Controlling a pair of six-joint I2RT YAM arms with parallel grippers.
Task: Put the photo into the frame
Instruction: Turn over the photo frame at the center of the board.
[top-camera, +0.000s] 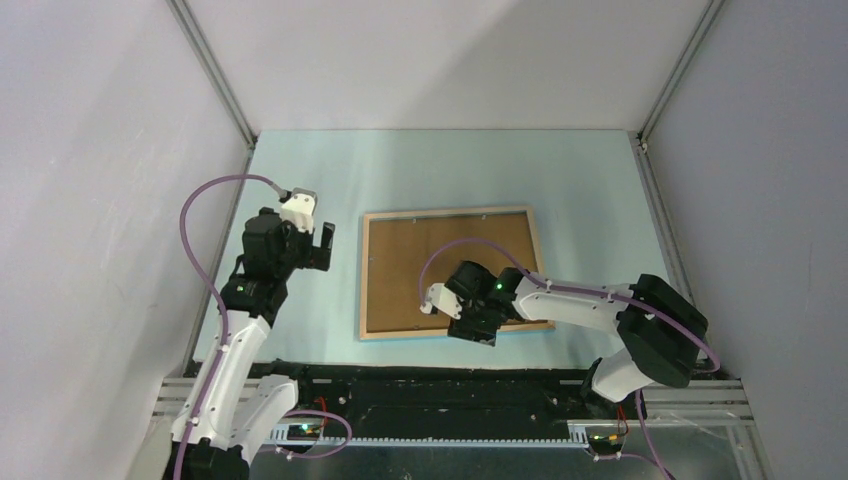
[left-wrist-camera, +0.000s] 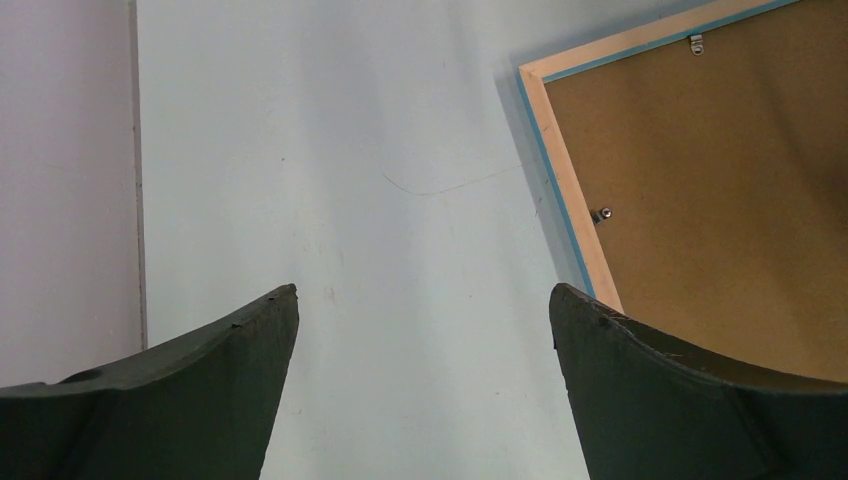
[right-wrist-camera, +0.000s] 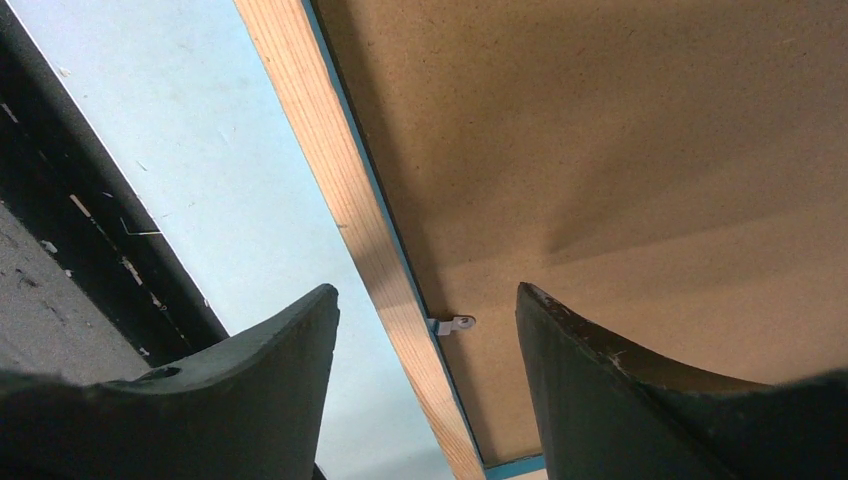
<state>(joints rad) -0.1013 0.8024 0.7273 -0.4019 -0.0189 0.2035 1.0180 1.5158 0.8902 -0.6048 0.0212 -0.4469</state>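
The frame (top-camera: 363, 275) lies face down mid-table, with its light wood back up and a thin blue edge showing. A plain brown backing board (top-camera: 440, 260) fills it. The photo is hidden. My left gripper (top-camera: 322, 245) is open and empty, hovering left of the frame's far-left corner. In the left wrist view, the gripper (left-wrist-camera: 423, 300) is over bare table with the frame's rail (left-wrist-camera: 570, 190) to its right. My right gripper (top-camera: 470, 328) is open over the frame's near edge. In the right wrist view, the gripper (right-wrist-camera: 428, 300) straddles the wood rail (right-wrist-camera: 330, 150) beside a small metal clip (right-wrist-camera: 455, 323).
Small metal clips (left-wrist-camera: 600, 214) sit along the frame's inner edge on the board (left-wrist-camera: 720, 180). A black rail (top-camera: 440, 390) runs along the table's near edge, close below the frame. White walls enclose the pale blue table (top-camera: 300, 180) on the left, back and right.
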